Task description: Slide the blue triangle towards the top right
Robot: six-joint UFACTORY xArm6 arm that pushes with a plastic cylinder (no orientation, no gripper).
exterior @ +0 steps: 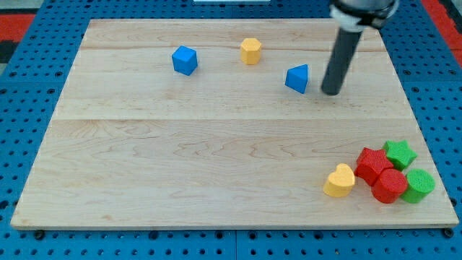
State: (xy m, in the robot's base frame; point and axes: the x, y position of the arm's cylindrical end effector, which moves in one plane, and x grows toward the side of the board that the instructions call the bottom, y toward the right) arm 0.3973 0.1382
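The blue triangle (297,78) lies on the wooden board (216,152) in the upper right part. My tip (331,92) stands just to the triangle's right, a small gap apart from it. The dark rod rises from the tip to the view's top edge.
A blue cube (185,60) and a yellow hexagon block (250,51) lie near the top middle. At the lower right sit a yellow heart (339,180), a red block (373,165), a red cylinder (389,185), a green star (400,154) and a green cylinder (418,185).
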